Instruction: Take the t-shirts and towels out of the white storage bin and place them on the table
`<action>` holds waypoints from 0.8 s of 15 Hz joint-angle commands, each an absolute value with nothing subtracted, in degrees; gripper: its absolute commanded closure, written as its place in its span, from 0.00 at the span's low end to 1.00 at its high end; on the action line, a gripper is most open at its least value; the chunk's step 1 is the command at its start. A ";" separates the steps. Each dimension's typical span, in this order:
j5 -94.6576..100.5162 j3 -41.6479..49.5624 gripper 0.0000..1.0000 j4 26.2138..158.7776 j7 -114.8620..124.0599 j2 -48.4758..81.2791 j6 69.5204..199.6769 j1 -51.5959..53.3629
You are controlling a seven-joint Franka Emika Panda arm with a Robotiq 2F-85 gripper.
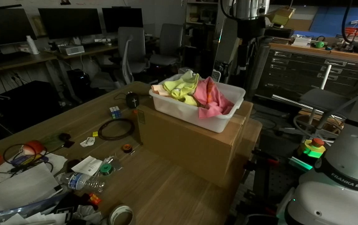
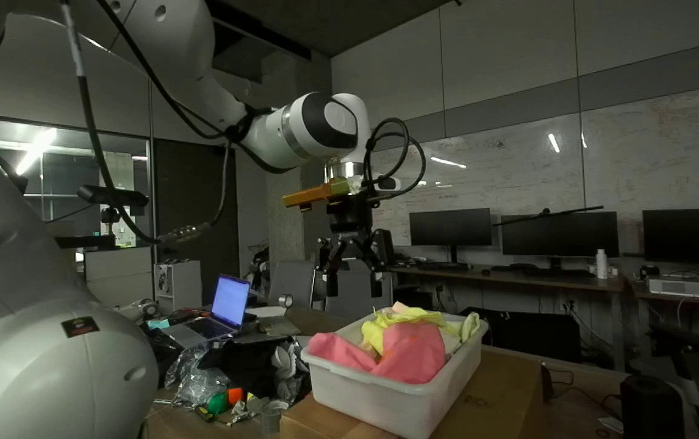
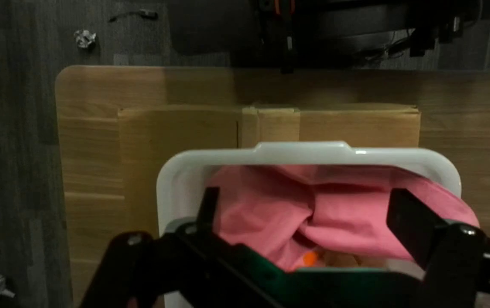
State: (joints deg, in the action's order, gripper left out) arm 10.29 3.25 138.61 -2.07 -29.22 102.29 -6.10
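White storage bin (image 2: 380,396), pink cloth (image 1: 211,100) overlapping its rim (image 3: 300,154), sits clear below the spread-apart pincer (image 2: 354,286).

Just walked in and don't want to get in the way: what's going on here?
A robot arm has its gripper open above a white bin, holding nothing. Pink cloth and yellow cloth are heaped in the bin, not yet unloaded. It sits on a box on the table, where the cloth is meant to go.

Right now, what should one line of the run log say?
White rectangular plastic bin: on brown cardboard box; yellow cloth: mostly inside; pink cloth: partly over rim; black two-finger gripper: open, empty, above bin
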 commanded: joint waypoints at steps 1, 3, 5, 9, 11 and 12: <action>10.16 3.28 0.00 137.49 -1.67 -26.12 109.89 -4.71; 10.10 2.95 0.00 137.47 -1.36 -23.90 113.94 -4.29; 9.70 2.68 0.00 137.81 -0.81 -21.58 117.69 -3.95; 9.68 1.95 0.00 137.97 1.97 -16.19 123.66 -3.93; 10.23 1.80 0.00 138.02 3.68 -13.50 126.46 -4.25; 11.03 1.65 0.00 137.92 5.42 -12.07 127.77 -4.64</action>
